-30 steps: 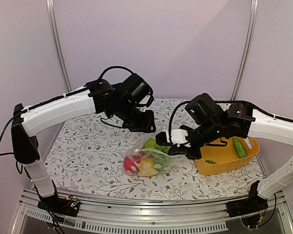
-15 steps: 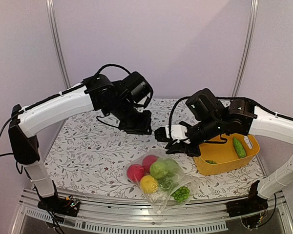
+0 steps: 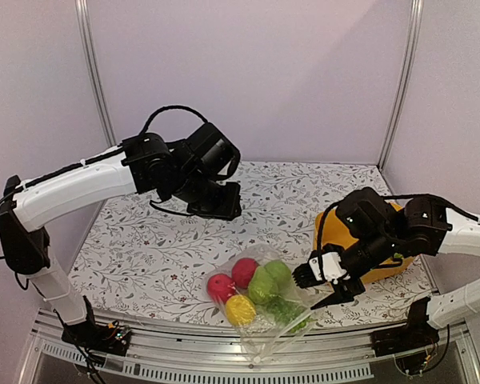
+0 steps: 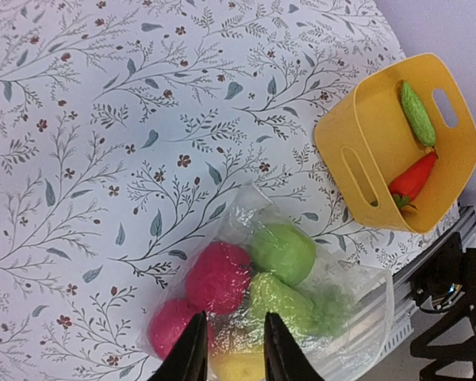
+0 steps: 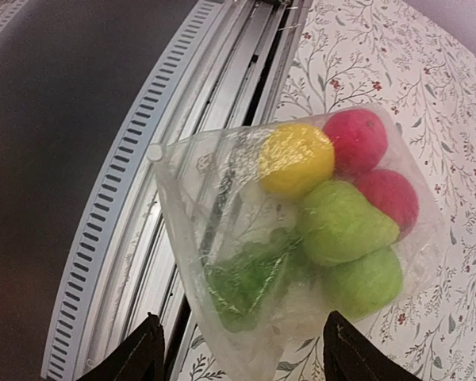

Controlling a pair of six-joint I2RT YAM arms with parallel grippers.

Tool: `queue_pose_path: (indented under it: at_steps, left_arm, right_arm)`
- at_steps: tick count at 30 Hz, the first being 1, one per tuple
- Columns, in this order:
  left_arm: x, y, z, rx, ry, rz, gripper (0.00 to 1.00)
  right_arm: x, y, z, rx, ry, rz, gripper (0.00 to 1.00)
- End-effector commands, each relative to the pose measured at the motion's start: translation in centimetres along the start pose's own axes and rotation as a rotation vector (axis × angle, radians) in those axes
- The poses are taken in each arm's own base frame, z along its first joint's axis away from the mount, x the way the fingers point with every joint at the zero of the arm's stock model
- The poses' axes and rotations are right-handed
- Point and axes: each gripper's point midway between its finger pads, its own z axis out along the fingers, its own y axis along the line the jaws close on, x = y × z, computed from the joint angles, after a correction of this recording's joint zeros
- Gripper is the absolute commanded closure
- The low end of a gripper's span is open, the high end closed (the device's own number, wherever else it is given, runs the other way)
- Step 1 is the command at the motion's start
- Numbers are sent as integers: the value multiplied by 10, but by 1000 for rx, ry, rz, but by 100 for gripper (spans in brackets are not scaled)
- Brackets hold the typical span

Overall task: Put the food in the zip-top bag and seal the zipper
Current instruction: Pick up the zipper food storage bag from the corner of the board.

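Cucumber (image 4: 418, 113) and red pepper in the yellow tub (image 4: 357, 159) showed only in the left wrist view. The right wrist view showed the zip-top bag (image 5: 222, 182) of toy fruit overhanging the near edge of the floral table (image 3: 144, 240) onto the rail (image 5: 119, 198). Left tool (image 4: 234, 333) hung above, fingers slightly apart, empty; right tool (image 5: 242, 333) gaped wide just beside the bag.

The zip-top bag (image 3: 260, 300) lies at the table's near edge, one corner out over the metal rail (image 3: 184, 352). On its right the right gripper (image 3: 320, 290) hangs over the gap before the yellow tub (image 4: 381, 119). Left of the bag and behind it the flowered tabletop (image 3: 144, 248) lies open, with the left gripper (image 4: 232, 353) hanging well above.
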Motion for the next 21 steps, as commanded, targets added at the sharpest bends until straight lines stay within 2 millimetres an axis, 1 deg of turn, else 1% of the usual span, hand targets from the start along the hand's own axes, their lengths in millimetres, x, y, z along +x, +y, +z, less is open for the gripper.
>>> queue_pose_path:
  at_steps: [1, 4, 7, 10, 12, 13, 14, 16, 18, 19, 20, 21]
  left_arm:
    - [-9, -1, -1, -17, -92, 19, 75]
    - [-14, 6, 1, -75, -141, 20, 75]
    - [-21, 7, -1, -104, -201, 26, 72]
    - [-32, 4, -8, -149, -293, 62, 72]
    - [-41, -2, -19, -182, -379, 123, 71]
    - [-44, -6, -24, -198, -421, 153, 71]
    - [-47, -9, -30, -212, -458, 176, 71]
    - [-52, -18, -39, -221, -510, 221, 71]
    - [-53, -22, -45, -233, -542, 243, 75]
    - [-52, -22, -48, -243, -554, 243, 80]
    - [-51, -20, -51, -253, -562, 235, 84]
    - [-50, -17, -54, -260, -569, 216, 86]
  right_arm:
    - [39, 25, 26, 28, 120, -84, 33]
    - [56, 18, 38, 123, 163, -110, 32]
    - [64, 12, 44, 193, 178, -132, 32]
    - [67, -10, 46, 331, 195, -130, 32]
    - [62, -29, 46, 437, 179, -106, 34]
    - [59, -37, 45, 478, 169, -91, 37]
    - [54, -42, 44, 501, 154, -81, 41]
    - [39, -47, 40, 509, 112, -60, 56]
    - [21, -48, 35, 486, 67, -53, 77]
    - [12, -49, 32, 477, 49, -52, 86]
    - [3, -48, 30, 454, 30, -54, 90]
    - [-5, -49, 27, 444, 21, -58, 93]
